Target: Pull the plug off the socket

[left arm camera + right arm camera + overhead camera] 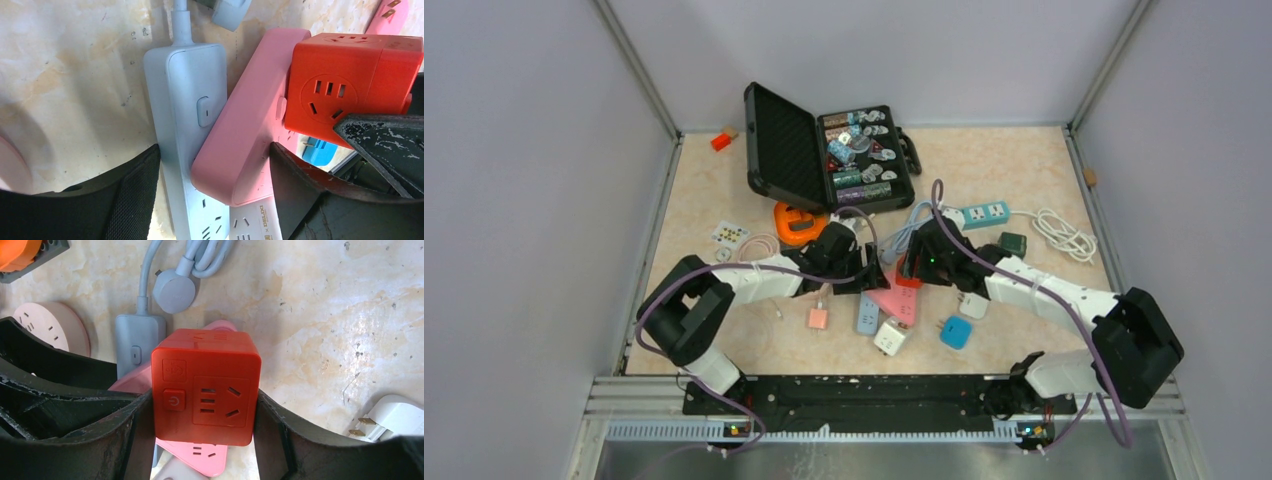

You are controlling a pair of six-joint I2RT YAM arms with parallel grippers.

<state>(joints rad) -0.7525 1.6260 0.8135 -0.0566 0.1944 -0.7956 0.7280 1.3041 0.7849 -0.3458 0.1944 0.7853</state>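
The plug is a red cube [205, 385] with sockets and a power button on its faces. My right gripper [204, 407] is shut on it, one finger [272, 435] pressed to each side. It sits against the face of the pink socket strip [245, 135], and its prongs are hidden. My left gripper [212, 165] is closed across that pink strip and the pale blue strip [187, 95] beside it, one finger touching each outer edge. From above, both grippers meet at mid-table around the red cube [910, 268] and the pink strip [896, 302].
An open black case [784, 150] of small parts stands at the back. A white-green power strip [984, 213] and a coiled white cable [1064, 235] lie to the right. A blue adapter [955, 332], a white adapter [889, 337] and a pink adapter [818, 318] lie nearer.
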